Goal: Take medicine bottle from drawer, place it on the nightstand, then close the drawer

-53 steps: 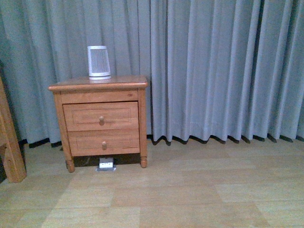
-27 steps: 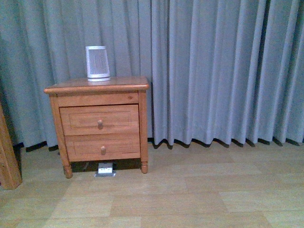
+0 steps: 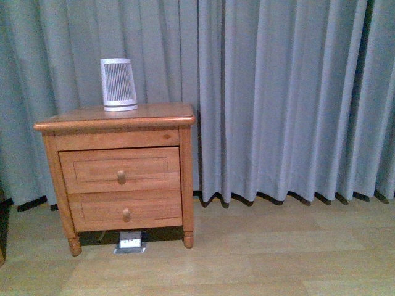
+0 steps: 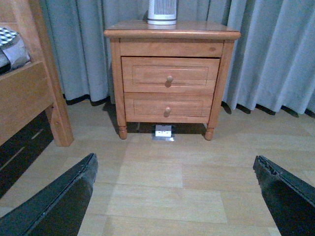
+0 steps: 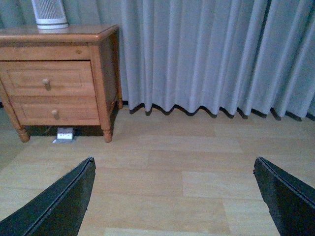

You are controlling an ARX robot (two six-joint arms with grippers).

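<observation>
The orange-brown nightstand [image 3: 117, 120] stands at the left against the grey curtain; it also shows in the left wrist view [image 4: 172, 34] and the right wrist view [image 5: 59, 37]. Its upper drawer [image 3: 120, 169] is shut, with one round knob [image 3: 121, 176]; the drawer also shows in the left wrist view [image 4: 170, 73] and the right wrist view [image 5: 47, 77]. The medicine bottle is hidden. My left gripper [image 4: 174, 196] is open and empty over the floor, well short of the nightstand. My right gripper [image 5: 174, 196] is open and empty, right of the nightstand. Neither arm shows in the front view.
A white ribbed tapered appliance [image 3: 118, 84] stands on the nightstand top. The similar lower drawer [image 3: 125, 211] is shut. A floor socket [image 3: 130, 242] sits under the nightstand. A wooden bed frame [image 4: 34, 93] stands left of it. A grey curtain [image 3: 290, 98] hangs behind. The floor is wood.
The front view has closed in on the nightstand, which looks larger and lower in the picture. The wooden bed post at the left edge has left the view.
</observation>
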